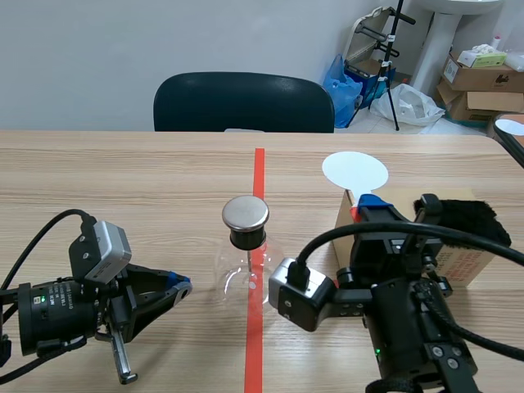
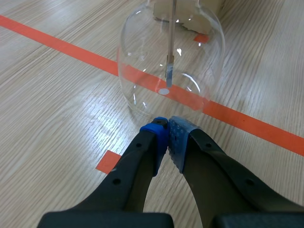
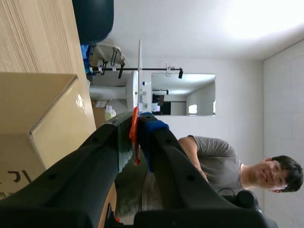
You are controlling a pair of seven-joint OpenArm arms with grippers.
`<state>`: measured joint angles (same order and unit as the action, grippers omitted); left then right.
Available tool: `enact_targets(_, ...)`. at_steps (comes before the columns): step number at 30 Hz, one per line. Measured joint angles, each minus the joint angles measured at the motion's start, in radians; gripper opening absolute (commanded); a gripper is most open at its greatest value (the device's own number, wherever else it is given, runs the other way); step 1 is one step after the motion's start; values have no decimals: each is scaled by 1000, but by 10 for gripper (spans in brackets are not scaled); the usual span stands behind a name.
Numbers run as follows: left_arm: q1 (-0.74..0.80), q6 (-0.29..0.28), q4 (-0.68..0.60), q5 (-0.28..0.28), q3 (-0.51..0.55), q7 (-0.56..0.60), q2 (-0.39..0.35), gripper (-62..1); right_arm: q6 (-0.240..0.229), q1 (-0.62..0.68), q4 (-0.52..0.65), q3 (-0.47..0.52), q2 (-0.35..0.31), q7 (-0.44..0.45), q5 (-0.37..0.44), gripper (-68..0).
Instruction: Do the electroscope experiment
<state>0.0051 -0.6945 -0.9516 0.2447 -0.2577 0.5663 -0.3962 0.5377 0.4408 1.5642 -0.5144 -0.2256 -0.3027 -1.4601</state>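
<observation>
Right pincer tight on half-hidden red handle; left pincer closed beside flask.

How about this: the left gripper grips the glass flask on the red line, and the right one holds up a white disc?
No: the left wrist view shows the left gripper shut on nothing beside the glass flask. The right gripper does hold up the white disc.
</observation>
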Motion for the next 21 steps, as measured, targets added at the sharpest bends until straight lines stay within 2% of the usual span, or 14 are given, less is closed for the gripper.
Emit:
enact_targets(8, 0, 0, -3, -1, 0, 0, 0, -577, 0, -11, 0, -42, -32, -9, 0, -664)
enact_targets(21, 0, 0, -6, 1, 0, 0, 0, -577, -1, -11, 0, -47, -75, 13, 0, -665)
